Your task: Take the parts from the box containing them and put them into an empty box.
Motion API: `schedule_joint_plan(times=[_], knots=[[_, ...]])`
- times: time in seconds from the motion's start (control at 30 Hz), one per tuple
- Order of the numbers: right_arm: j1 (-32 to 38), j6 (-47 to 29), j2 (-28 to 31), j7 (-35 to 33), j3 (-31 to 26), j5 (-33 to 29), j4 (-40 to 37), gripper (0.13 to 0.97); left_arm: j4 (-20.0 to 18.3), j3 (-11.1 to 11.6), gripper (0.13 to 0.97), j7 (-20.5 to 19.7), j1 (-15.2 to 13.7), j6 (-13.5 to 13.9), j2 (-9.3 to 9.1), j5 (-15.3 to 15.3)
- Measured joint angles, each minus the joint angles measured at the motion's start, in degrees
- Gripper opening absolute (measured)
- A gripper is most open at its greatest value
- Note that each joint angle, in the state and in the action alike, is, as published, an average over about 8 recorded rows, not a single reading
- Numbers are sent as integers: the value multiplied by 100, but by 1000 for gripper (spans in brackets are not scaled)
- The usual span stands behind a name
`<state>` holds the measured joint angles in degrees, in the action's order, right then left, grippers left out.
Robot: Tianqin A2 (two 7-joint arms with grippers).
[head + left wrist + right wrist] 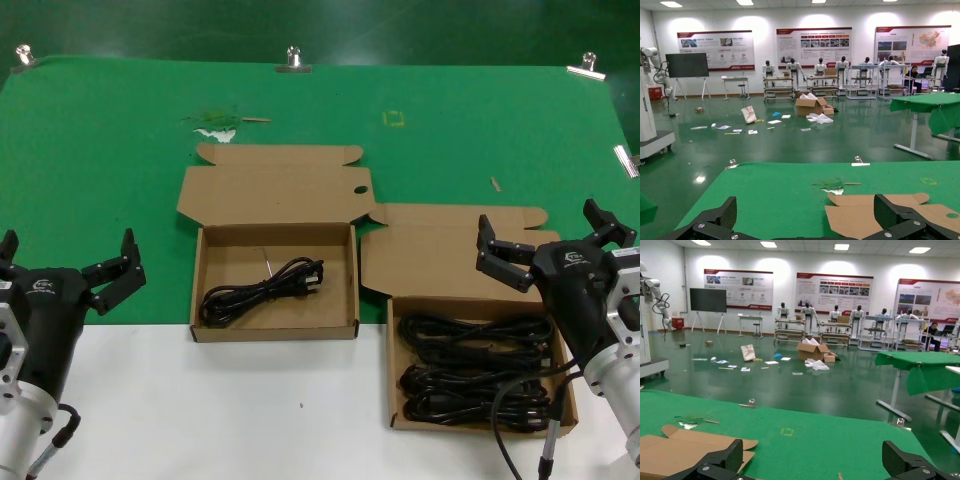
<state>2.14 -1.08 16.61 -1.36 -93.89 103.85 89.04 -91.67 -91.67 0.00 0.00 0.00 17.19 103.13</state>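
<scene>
The squarer box with a plain lid (480, 372) sits at the front right and holds several coiled black power cords (470, 365). The wider box (205, 290) with a holed lid flap (275, 190) sits at centre and holds one black cord (262, 290). My right gripper (541, 222) is open and empty, raised over the plain lid behind the cords. My left gripper (68, 250) is open and empty at the far left, apart from both boxes. The holed lid also shows in the left wrist view (865, 215) beyond the open left gripper (807, 215). It also shows in the right wrist view (680, 445) beside the open right gripper (812, 457).
The boxes straddle the edge between the green cloth (120, 170) and the white table front (250, 410). Metal clips (293, 58) hold the cloth's far edge. A white smear (215, 128) and a yellow square mark (394, 118) lie behind the boxes.
</scene>
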Motion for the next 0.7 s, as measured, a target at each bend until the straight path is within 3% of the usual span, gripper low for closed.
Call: schedule_joint_plan(times=[0.7], knots=[[0,0,0,0,0,0,0,966,0,0,966,0,0,0,0,0]])
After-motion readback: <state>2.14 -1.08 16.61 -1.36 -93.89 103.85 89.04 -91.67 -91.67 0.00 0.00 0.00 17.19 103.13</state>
